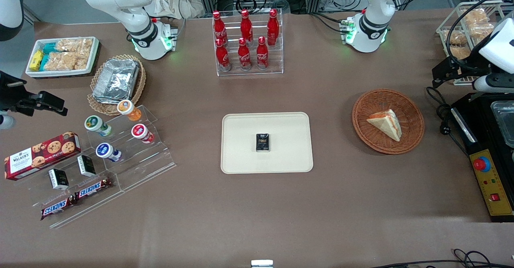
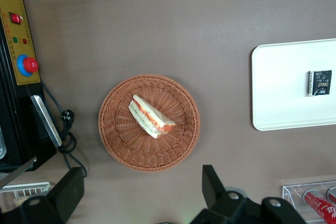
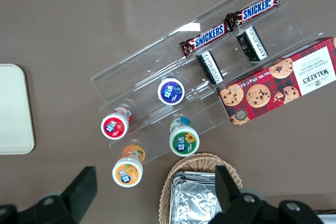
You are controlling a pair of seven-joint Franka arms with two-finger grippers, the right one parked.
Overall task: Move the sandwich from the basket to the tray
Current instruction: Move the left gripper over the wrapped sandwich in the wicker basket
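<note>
1. Broadly, the brown desk (image 1: 345,203) carries everything; my hand (image 2: 142,195) hangs high above it, just beside the basket, fingers spread wide and holding nothing.
2. Next in size, the tray (image 1: 241,155) sits mid-desk with only a small black packet (image 1: 263,142) on it, so there is bare room for the load.
3. Well apart from the tray, toward my end of the desk, lies the basket (image 1: 413,111).
4. Inside it rests the sandwich (image 1: 386,123), standing on edge with its cut side up, its orange-red and green filling showing along one edge.
5. I judge it light, soft and easily crushed; I would pinch gently across the two bread faces near the thick middle, not at the thin tip.
6. Readable writing: "Walker's" on the red cookie box (image 1: 40,155), "Snickers" on the bars (image 1: 93,188).
</note>
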